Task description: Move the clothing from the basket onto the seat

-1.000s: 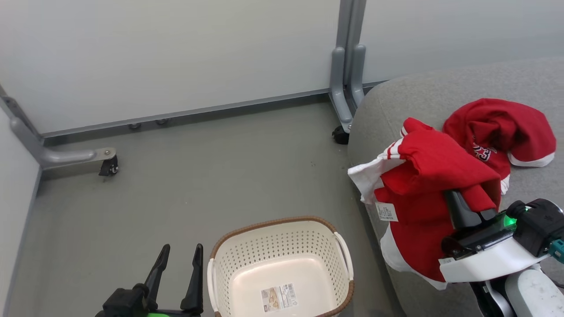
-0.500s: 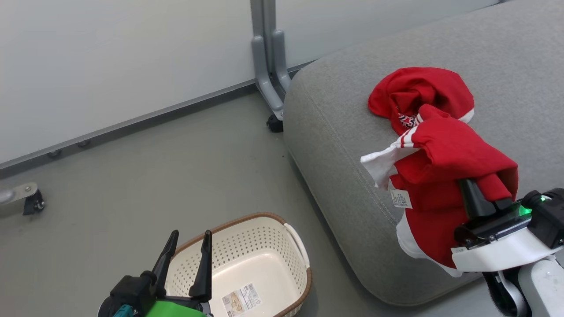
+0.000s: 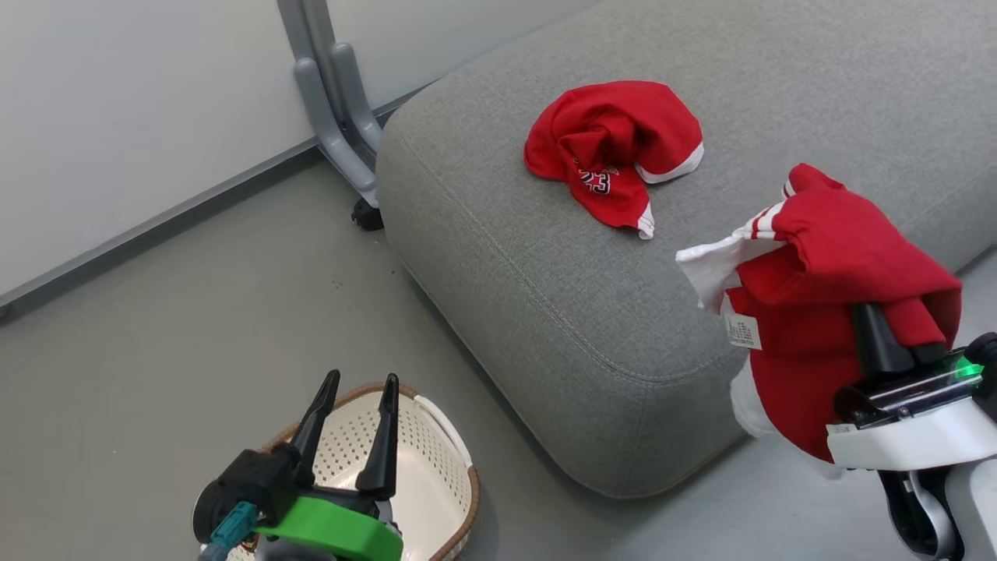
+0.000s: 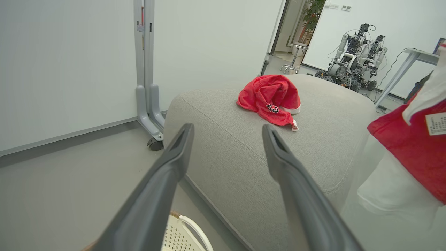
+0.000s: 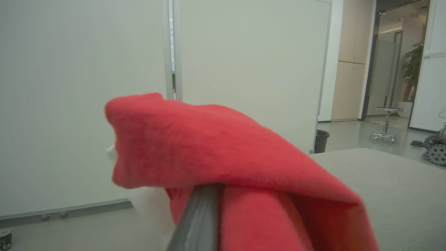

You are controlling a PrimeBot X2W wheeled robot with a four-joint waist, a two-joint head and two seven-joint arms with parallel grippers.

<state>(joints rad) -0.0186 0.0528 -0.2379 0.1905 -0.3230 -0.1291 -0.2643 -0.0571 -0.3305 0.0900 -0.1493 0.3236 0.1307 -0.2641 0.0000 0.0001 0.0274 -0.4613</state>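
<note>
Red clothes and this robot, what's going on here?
The robot is emptying the basket onto the grey seat. One red garment, printed 23, lies on the seat. The right claw is shut on the second red garment, held up near the seat's edge. The left claw hangs open above the basket.

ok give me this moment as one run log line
right hand: shut on striped red garment, held up near seat | left hand: open, empty, near basket | numbered red garment: lying on seat
</note>
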